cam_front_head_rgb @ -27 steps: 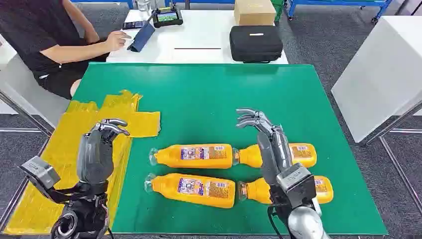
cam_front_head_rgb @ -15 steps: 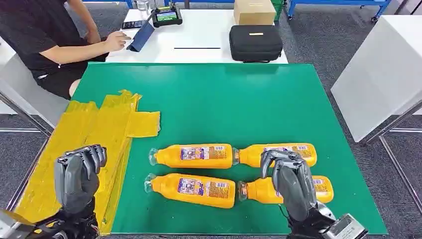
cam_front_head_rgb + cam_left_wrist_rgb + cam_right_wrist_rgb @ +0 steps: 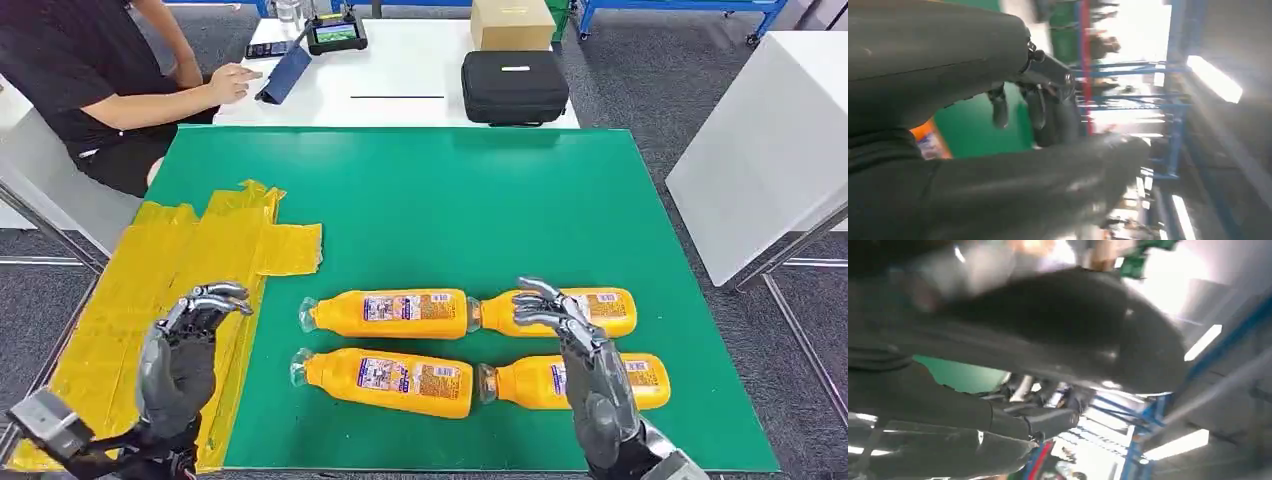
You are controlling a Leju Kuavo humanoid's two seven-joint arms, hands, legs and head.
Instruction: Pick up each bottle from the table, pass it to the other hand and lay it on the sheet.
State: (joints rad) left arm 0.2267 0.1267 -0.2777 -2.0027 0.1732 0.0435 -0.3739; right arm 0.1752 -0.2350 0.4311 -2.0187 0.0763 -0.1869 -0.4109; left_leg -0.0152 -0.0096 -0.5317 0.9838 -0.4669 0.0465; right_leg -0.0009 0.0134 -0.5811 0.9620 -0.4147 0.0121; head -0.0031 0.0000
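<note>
- Risk of rolling is judged: four orange plastic bottles lie touching in two rows at lower centre; the far right bottle [image 3: 600, 308] could nudge its neighbours.
- Right hand [image 3: 585, 375], empty with fingers spread, is seen above them; left hand [image 3: 180, 360], empty and loosely curled, above the yellow sheet [image 3: 200, 250] at lower left.
- Bottles appear full of orange liquid; nothing is laid on the sheet.
</note>
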